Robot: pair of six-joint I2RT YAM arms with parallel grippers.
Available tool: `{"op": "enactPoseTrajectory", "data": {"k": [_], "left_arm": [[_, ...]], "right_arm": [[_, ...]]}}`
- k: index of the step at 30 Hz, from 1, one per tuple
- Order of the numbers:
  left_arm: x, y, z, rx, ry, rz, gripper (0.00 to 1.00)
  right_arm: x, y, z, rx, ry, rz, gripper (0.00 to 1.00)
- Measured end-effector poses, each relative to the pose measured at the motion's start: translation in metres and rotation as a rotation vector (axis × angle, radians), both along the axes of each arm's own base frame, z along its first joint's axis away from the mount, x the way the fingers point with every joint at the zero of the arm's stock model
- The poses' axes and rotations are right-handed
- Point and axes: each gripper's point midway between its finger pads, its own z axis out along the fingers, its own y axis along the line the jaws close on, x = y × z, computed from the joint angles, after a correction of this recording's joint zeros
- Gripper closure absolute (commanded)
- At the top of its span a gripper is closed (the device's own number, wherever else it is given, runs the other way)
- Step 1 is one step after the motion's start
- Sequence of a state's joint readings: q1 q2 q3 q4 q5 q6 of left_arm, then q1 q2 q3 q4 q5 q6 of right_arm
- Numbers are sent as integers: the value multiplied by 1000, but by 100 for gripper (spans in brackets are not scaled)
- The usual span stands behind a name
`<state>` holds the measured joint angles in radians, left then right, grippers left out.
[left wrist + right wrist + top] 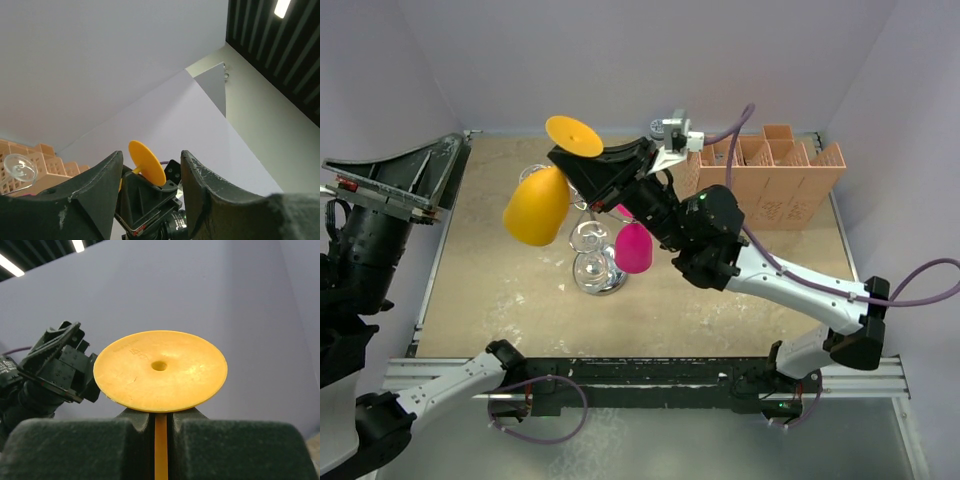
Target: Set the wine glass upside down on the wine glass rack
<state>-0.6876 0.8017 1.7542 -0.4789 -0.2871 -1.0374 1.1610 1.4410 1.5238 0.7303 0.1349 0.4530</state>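
Currently the wine glass (536,206) is hanging inverted in the air, bowl down and foot up, just left of the wine glass rack (598,272) and above its base. From the top view it is not touching the wire.

- Grip: the right gripper (160,416) is clamping the thin stem directly under the foot, its fingers pressed together on it. Judgement: holding at the stem is leaving the foot exposed, so that it can slide onto a curled arm while the bowl is dangling free below.
- Glass: opaque yellow-orange and matte, plastic-looking. It has a flat round foot with a small central dimple and a rounded teardrop bowl.
- Rack: shiny silver wire, with a round mirrored base, a central post and scroll arms. A pink glass (633,248) is hanging bowl-down on its right side. A clear glass (588,238) is sitting near the post, but how it is seated I cannot tell. Judgement: an arm on the left side is looking like the likely slot.
- Left gripper (151,156): it is pointing roughly level, tilted a little upward, jaws standing apart with nothing between them. It is sitting well apart from the rack, probably so as not to crowd the approach.
- Surroundings: an orange-pink slotted box (770,175) with thin upright partitions is standing at the far right of the table (500,290), whose sandy surface is looking scuffed.
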Motion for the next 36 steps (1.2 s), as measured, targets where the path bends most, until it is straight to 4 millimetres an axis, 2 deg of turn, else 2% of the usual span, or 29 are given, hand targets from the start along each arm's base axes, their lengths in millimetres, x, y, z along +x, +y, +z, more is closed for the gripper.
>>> {"op": "enactPoseTrajectory", "data": {"k": [6, 11, 17, 22, 26, 33, 36], "left_arm": [[7, 0, -21, 3, 96, 7, 53], [12, 7, -50, 25, 210, 49, 53], [-5, 31, -67, -6, 260, 80, 52], [-9, 34, -75, -25, 294, 71, 53], [-5, 33, -89, -16, 351, 83, 53], [8, 46, -122, -25, 440, 187, 53], [10, 44, -128, -18, 456, 190, 53]], "right_arm": [[-5, 27, -23, -59, 15, 49, 100], [-15, 51, -39, -66, 38, 100, 100], [-25, 90, -77, -139, 63, 134, 100], [-32, 118, -104, -216, 56, 105, 100], [-32, 124, -112, -244, 36, 68, 100], [-20, 119, -113, -261, 23, -13, 100], [-18, 118, -113, -268, 14, -31, 100]]}}
